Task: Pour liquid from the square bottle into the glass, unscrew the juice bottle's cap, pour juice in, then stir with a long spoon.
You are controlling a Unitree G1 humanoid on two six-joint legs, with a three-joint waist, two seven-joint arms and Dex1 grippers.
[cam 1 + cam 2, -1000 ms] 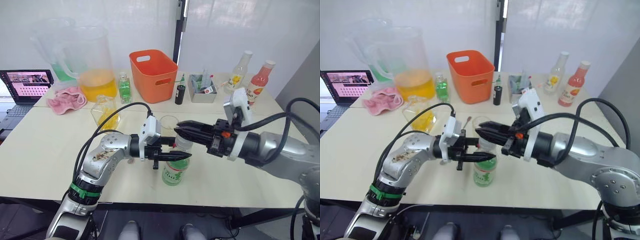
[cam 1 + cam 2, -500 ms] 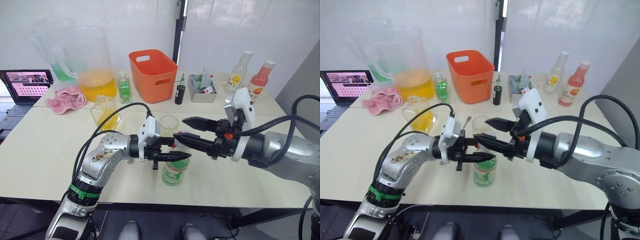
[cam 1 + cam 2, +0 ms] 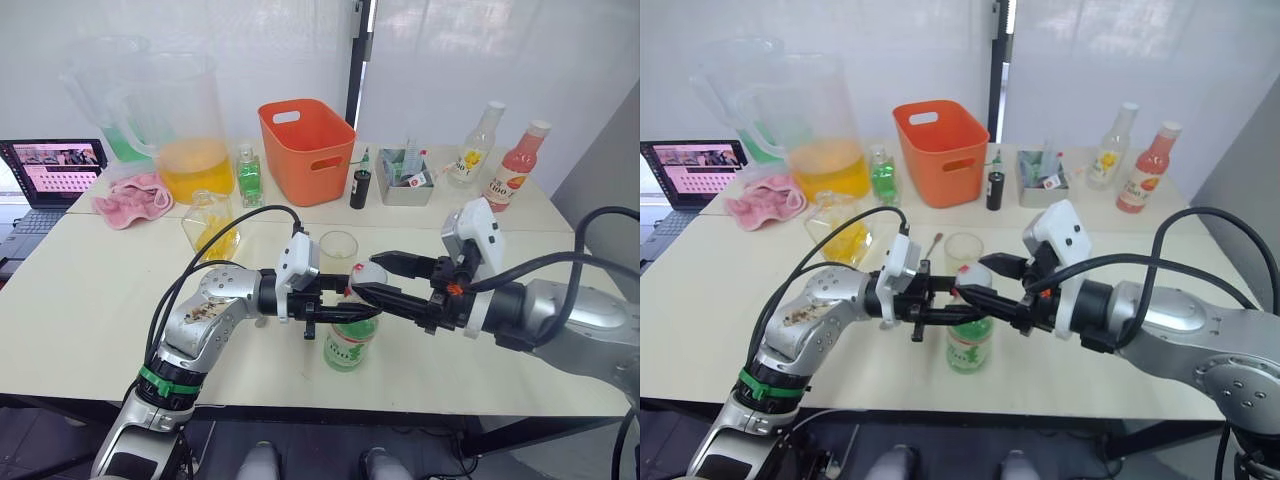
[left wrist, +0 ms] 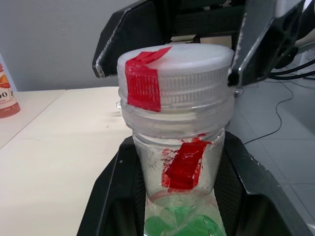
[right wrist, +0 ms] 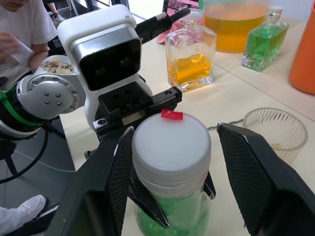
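Standing at the lower centre of the frame, the juice bottle point(image 3: 350, 340) is clamped at its neck by the left gripper point(image 3: 352, 313); the cap point(image 5: 171, 146), marked with red tape, is flanked by the spread fingers of the right gripper point(image 3: 368, 276), not visibly touched; the glass point(image 3: 338, 250) is seen just behind; the square bottle point(image 3: 211, 227) is placed left of centre.

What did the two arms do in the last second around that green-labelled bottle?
The right tool opened and came down, so its fingers now sit either side of the cap, one touching, the other apart. The left tool stayed clamped on the juice bottle below the cap. The glass and square bottle stayed put.
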